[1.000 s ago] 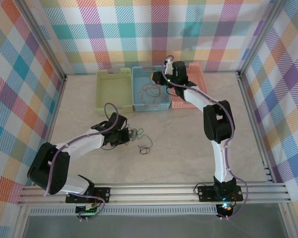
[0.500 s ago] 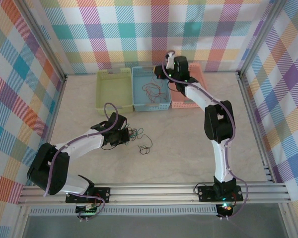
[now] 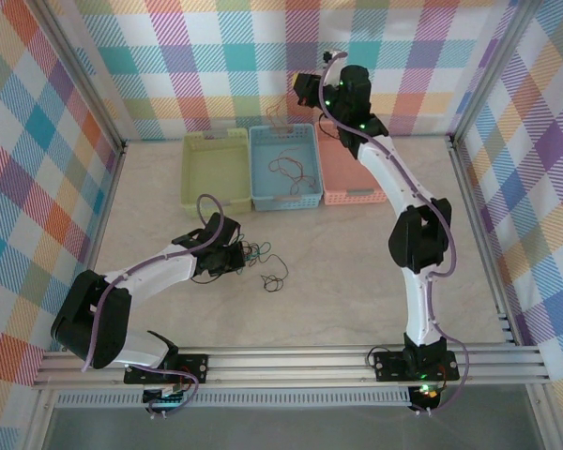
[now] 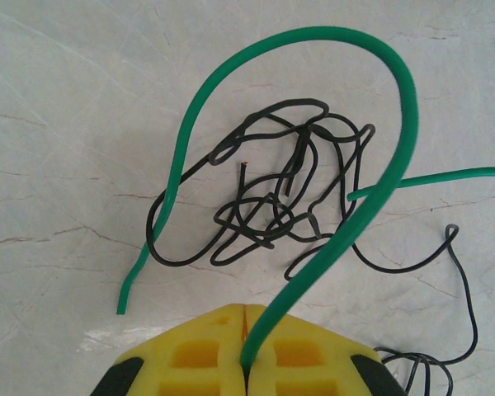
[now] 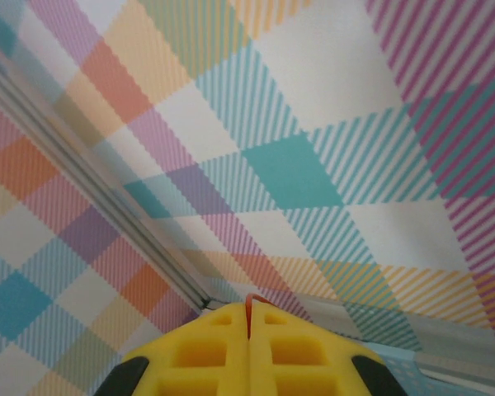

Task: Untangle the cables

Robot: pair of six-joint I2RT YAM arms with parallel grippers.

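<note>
Near edge: left claw (image 4: 245, 313) low over the table (image 3: 357, 272), in the same spot as a second ago. Jaws pressed together on the green cable (image 4: 396, 107), which arches up out of the seam and over the black tangle (image 4: 272, 198). The tangle lies on the marble just ahead of the claw, and the green strand still threads through it. One small black loop (image 3: 274, 281) sits apart, to the right.

Mid-table: nothing else has shifted.

Far side: three baskets in a row against the wall. The red-orange cable (image 3: 286, 169) lies mostly in loops in the blue basket (image 3: 283, 203).

The change is here. The right claw (image 3: 300, 91) has climbed from basket height to well above the blue basket, up against the checked wall. Jaws tight together; a sliver of red-orange shows in the seam on the wrist view, and a faint thread hangs down toward the basket.

Judgement: red-orange is freed and sorted, probably being shaken loose. Green and black remain knotted.
</note>
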